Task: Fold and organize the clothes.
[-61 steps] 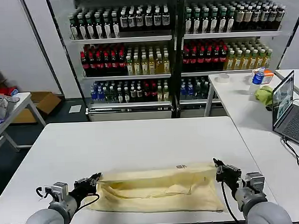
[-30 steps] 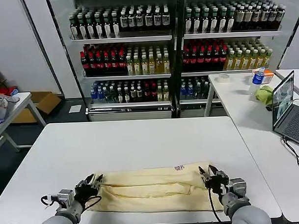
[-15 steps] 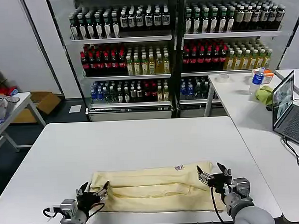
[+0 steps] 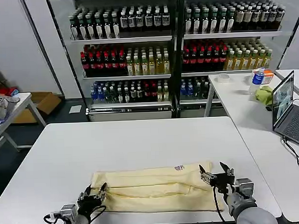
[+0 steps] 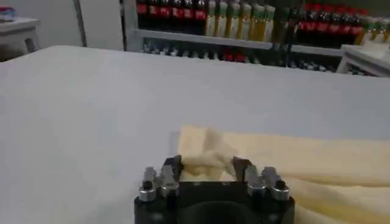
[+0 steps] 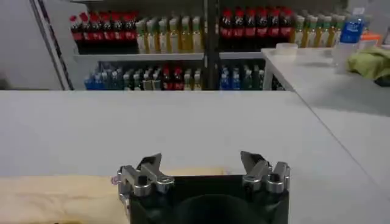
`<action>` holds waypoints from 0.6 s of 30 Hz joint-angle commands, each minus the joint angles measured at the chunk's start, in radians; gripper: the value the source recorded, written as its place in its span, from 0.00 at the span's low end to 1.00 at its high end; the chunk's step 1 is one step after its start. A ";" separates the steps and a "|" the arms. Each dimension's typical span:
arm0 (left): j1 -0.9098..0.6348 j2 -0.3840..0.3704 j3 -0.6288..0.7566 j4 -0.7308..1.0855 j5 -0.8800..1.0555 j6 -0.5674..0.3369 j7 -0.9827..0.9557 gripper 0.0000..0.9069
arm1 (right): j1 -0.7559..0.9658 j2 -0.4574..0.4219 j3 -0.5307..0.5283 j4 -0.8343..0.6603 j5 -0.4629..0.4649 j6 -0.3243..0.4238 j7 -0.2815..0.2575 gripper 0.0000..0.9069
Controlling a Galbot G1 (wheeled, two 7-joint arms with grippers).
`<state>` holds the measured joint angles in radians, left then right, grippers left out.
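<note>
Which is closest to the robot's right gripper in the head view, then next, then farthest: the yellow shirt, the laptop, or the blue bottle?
From the right gripper:
1. The yellow shirt, right beside it on the near table, toward the robot's left.
2. The laptop, on the side table to the robot's right.
3. The blue bottle, farther back on that same side table.

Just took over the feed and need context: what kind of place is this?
Probably a lab or test room mocked up like a shop: drink-bottle shelves behind, white tables, a laptop on the side table. The garment lies on the near table.
</note>
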<state>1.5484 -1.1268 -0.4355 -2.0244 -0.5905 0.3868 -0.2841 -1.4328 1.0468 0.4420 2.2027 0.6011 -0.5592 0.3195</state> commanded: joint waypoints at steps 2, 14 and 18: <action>0.013 -0.026 -0.001 0.007 -0.082 -0.006 0.006 0.02 | -0.001 0.000 0.002 0.001 0.001 0.001 0.002 1.00; 0.008 -0.073 -0.072 -0.050 -0.242 0.000 -0.013 0.01 | 0.005 0.001 0.016 0.009 0.018 -0.003 0.011 1.00; -0.001 -0.019 -0.151 -0.063 -0.300 0.008 -0.017 0.01 | 0.006 -0.004 0.028 0.012 0.033 -0.002 0.014 1.00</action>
<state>1.5535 -1.1794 -0.4749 -2.0501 -0.7485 0.3907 -0.2948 -1.4266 1.0434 0.4627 2.2132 0.6239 -0.5599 0.3317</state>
